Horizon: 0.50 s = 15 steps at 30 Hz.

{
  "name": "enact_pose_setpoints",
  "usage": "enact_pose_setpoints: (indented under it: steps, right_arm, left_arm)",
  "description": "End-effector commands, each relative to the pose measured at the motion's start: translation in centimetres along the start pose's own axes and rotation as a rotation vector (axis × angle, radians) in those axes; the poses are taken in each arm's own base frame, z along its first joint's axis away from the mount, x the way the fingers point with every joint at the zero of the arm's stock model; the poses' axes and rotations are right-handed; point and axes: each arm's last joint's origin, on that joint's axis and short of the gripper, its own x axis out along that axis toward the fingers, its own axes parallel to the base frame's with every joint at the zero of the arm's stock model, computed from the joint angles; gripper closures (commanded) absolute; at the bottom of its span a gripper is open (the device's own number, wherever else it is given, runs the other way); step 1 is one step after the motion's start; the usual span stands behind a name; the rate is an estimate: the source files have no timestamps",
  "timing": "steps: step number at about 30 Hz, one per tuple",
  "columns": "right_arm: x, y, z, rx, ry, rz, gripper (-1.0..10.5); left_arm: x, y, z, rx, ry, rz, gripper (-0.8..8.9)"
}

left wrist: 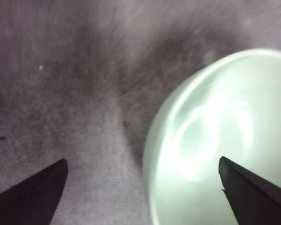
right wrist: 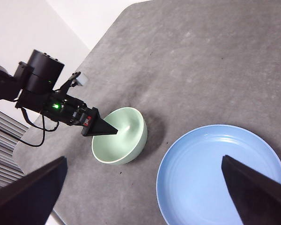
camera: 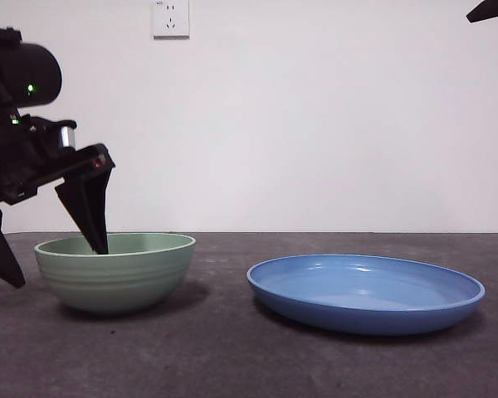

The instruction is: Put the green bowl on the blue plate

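The green bowl (camera: 116, 269) stands upright on the dark table at the left; it also shows in the left wrist view (left wrist: 215, 126) and in the right wrist view (right wrist: 126, 136). The blue plate (camera: 365, 292) lies to its right, a gap apart, and shows in the right wrist view too (right wrist: 215, 173). My left gripper (camera: 60, 267) is open and straddles the bowl's left rim, with one jaw inside the bowl and the other outside it (left wrist: 140, 160). My right gripper (right wrist: 143, 159) is open and empty, high above the table, and shows only as a black tip (camera: 490, 10).
A white wall outlet (camera: 170, 18) sits on the back wall. The grey table's (right wrist: 201, 56) curved far edge meets the white wall. The left arm's black body and cables (right wrist: 33, 89) hang over the table's edge beside the bowl.
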Motion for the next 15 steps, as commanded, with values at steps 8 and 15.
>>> enact_pose_setpoints:
  steps: [8, 15]
  right_arm:
    - [-0.17, 0.26, 0.55, -0.026, -0.023, -0.022, 3.7]
    - [-0.17, 0.19, 0.57, -0.025, -0.029, -0.045, 3.7]
  left_arm:
    - [0.29, -0.12, 0.58, 0.035, -0.004, 0.002, 5.8]
    - [0.28, -0.13, 0.59, 0.04, -0.005, 0.002, 6.96]
